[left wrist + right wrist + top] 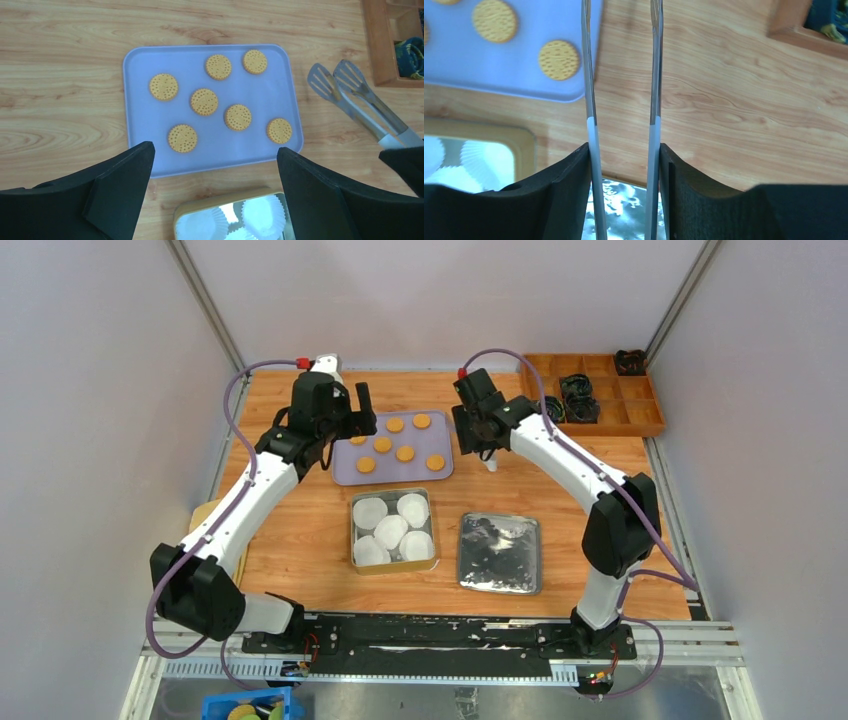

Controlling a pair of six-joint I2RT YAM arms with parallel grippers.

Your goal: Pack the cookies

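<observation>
Left gripper (215, 154): jaws set wide, nothing between them. It hangs over the left side of the tray (142, 122).

Tray: lavender, flat on the wood table (300, 540), in the far middle.

Cookies (204, 101): seven counted, all lying flat on the tray, spaced apart, none touching. None are in the tin.

Tin (420, 566): sits just near of the tray, open. Five white liners (390, 530) crowd inside it, all empty.

Lid (500, 552): silver, lies flat just right of the tin, apart from it.

Tongs (350, 77): metal, just right of the tray, heads pointing away from the right arm. The blades stand apart with only bare wood showing in the gap; they pinch nothing. Cannot tell whether the heads touch the table.

Right gripper (624, 150): clamped across the tongs' handle end, one black finger (559, 190) pressed against the outside of each blade.

Organizer (600, 428): wooden, compartmented, at the far right corner, well apart from the tray. Dark items lie in several compartments, too small to identify.
</observation>
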